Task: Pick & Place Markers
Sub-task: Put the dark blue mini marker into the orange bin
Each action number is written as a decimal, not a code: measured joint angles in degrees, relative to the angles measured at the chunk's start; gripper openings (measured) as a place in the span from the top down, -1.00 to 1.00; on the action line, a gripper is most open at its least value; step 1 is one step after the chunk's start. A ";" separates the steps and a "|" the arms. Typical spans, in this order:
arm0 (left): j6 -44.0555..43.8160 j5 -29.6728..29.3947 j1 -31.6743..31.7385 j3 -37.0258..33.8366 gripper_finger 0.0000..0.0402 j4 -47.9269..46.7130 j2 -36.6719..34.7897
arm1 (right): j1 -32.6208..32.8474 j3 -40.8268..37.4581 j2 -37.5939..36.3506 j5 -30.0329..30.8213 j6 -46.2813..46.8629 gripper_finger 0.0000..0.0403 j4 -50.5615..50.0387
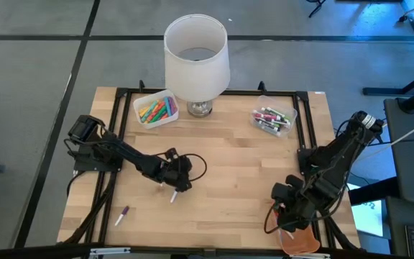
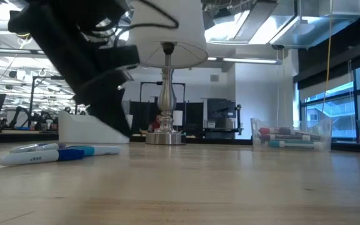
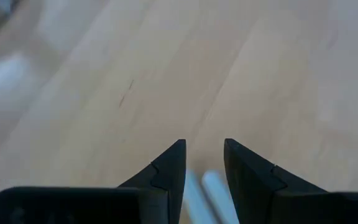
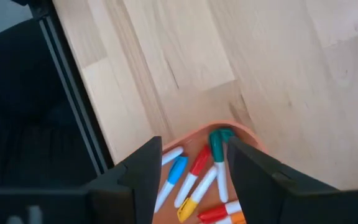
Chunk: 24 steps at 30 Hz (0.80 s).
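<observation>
Left gripper (image 1: 172, 193) sits low over the middle of the wooden table (image 1: 228, 173), its fingers (image 3: 169, 171) parted a little with a white marker (image 3: 219, 196) lying in the gap between them, not visibly clamped; right gripper (image 1: 291, 219) hangs over the orange bowl (image 1: 300, 241) at the table's near right corner, jaws apart and holding nothing, with a green-capped marker (image 4: 218, 149) lying in the bowl beneath them among red, blue and yellow-capped ones; a purple-tipped marker (image 1: 122, 214) lies alone on the wood near the left front edge; one white tray (image 1: 156, 108) by the lamp (image 1: 196, 61) holds bright markers, and a clear tray (image 1: 273, 118) at the far right holds more
</observation>
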 joint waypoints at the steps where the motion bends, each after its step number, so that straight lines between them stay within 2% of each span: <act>1: -1.41 0.47 0.16 0.00 0.49 -1.65 0.00 | -0.16 0.00 0.00 0.03 -0.01 0.10 -0.01; 6: -7.65 2.91 0.84 -0.02 0.51 -7.14 0.00 | -0.44 0.00 -0.01 -0.01 -0.23 0.10 -0.01; 10: -9.01 5.01 1.08 -0.03 0.51 -8.62 0.39 | -0.43 0.00 -0.02 -0.06 -1.12 0.10 -0.01; 18: -9.94 7.60 0.93 -0.13 0.56 -8.33 0.41 | -0.42 0.00 -0.02 -0.08 -1.14 0.10 -0.01; 24: -11.62 8.79 0.91 -1.94 0.69 -7.36 0.66 | -0.42 0.00 -0.02 1.33 -1.21 0.10 -0.01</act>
